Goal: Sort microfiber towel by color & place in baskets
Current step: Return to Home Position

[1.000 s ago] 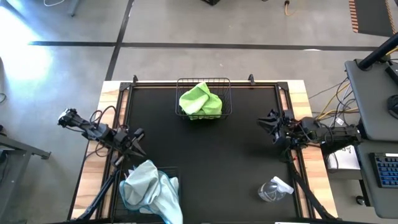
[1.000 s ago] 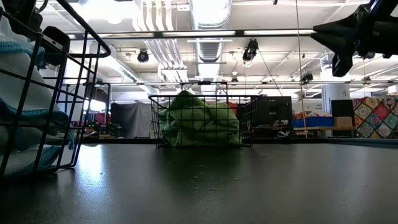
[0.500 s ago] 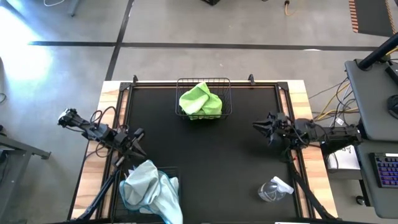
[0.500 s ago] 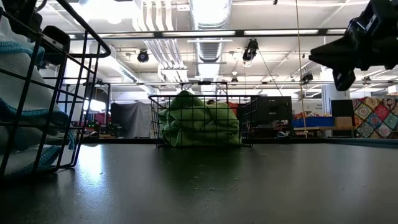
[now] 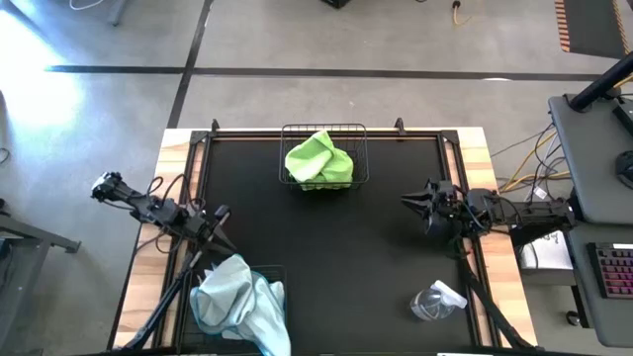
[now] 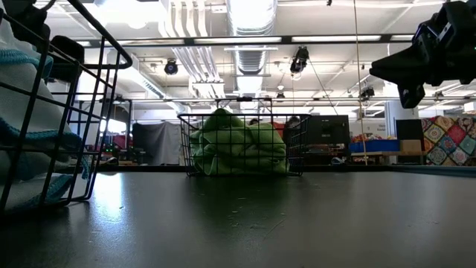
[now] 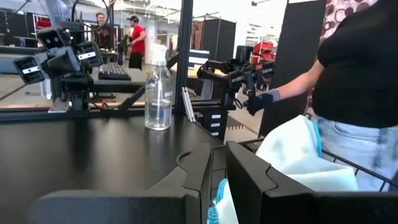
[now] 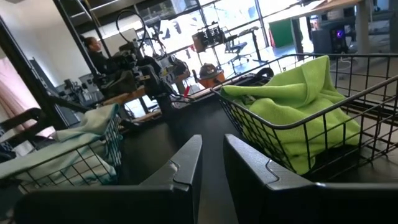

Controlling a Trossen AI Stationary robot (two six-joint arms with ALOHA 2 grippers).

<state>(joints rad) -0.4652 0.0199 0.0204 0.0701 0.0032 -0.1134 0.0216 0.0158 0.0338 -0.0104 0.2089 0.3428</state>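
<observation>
**Towels sorted, both grippers empty**

At the near edge, the pale blue towels (image 5: 237, 305) sit heaped in the near basket (image 6: 78, 119). The pile seems to spill over the rim toward the table's front, though the wire is hard to trace from above. The left gripper (image 5: 218, 227) hangs just beside that basket, jaws drawn almost together with nothing between them.

These cloths look light, soft and floppy. They will likely bunch and drape rather than slide, and could snag on the wire. The best hold is a pinch on a raised fold atop the heap, not a trailing corner.

A clear bottle (image 7: 157, 93) stands near the right front corner, well apart from both baskets. The right gripper (image 5: 408, 202) hovers over the table's right side, jaws likewise nearly closed and empty. The black table (image 5: 326, 257) gives wide open room between the arms.

At the far edge, the green towels (image 5: 318, 158) fill the far basket (image 5: 348, 129), mounded above its rim.
</observation>
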